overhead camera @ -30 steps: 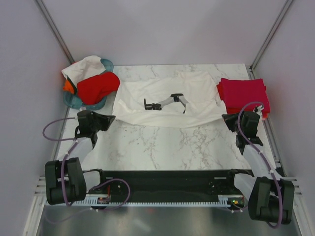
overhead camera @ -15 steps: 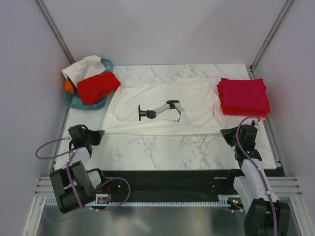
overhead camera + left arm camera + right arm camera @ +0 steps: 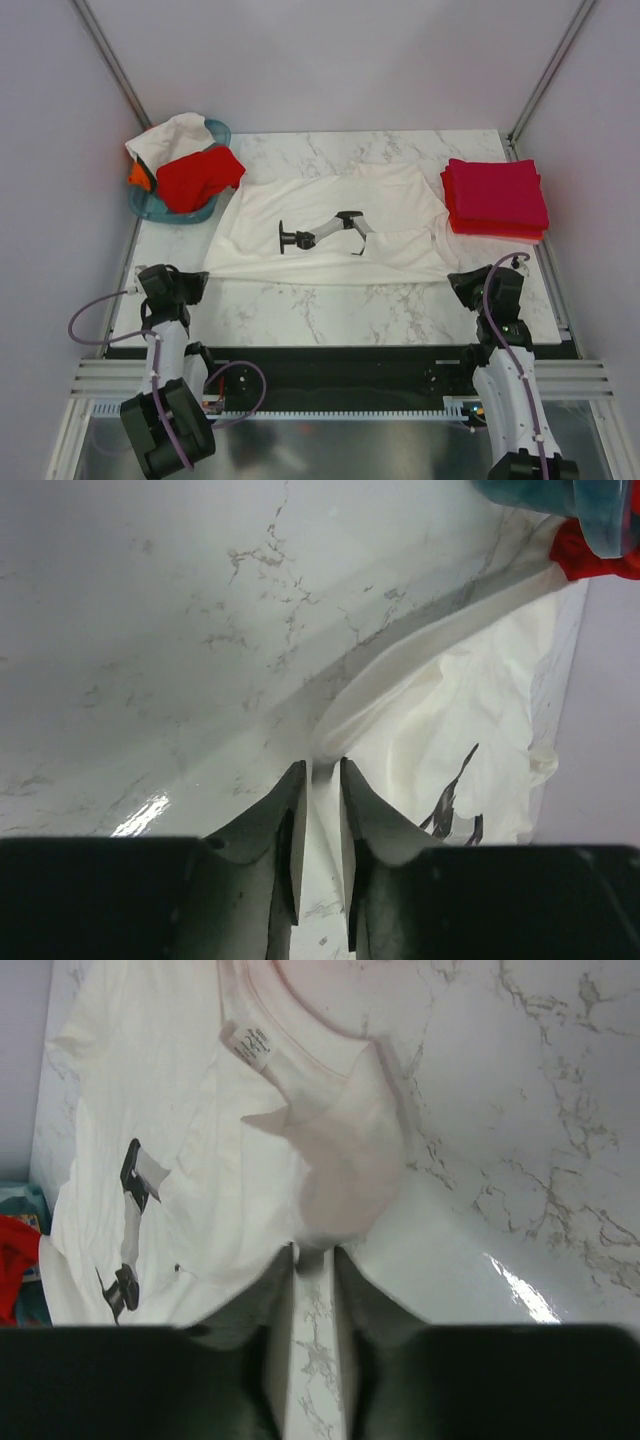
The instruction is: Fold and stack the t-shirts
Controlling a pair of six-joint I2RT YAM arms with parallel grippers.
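Note:
A large white t-shirt (image 3: 400,200) with a dark print lies spread flat across the middle of the table, its near hem straight. My left gripper (image 3: 197,283) sits at the hem's left corner and my right gripper (image 3: 458,282) at its right corner. In the left wrist view the white t-shirt (image 3: 450,710) ends in a folded corner right at the tips of my left gripper (image 3: 322,765), whose jaws stand narrowly apart with the shirt's cloth between their tips. The right gripper (image 3: 314,1250) is likewise slightly open, with a corner of the white t-shirt (image 3: 200,1110) at its tips. Folded crimson t-shirts (image 3: 495,195) are stacked at the right.
A teal basket (image 3: 150,208) at the back left holds a red t-shirt (image 3: 198,175), a white one (image 3: 170,135) and an orange one (image 3: 137,173). Bare marble runs between the shirt's hem and the table's near edge. Walls enclose the table on three sides.
Both arms drew back toward the near edge, pulling the white shirt's hem forward and flat. Both pairs of jaws have parted a little at the corners.

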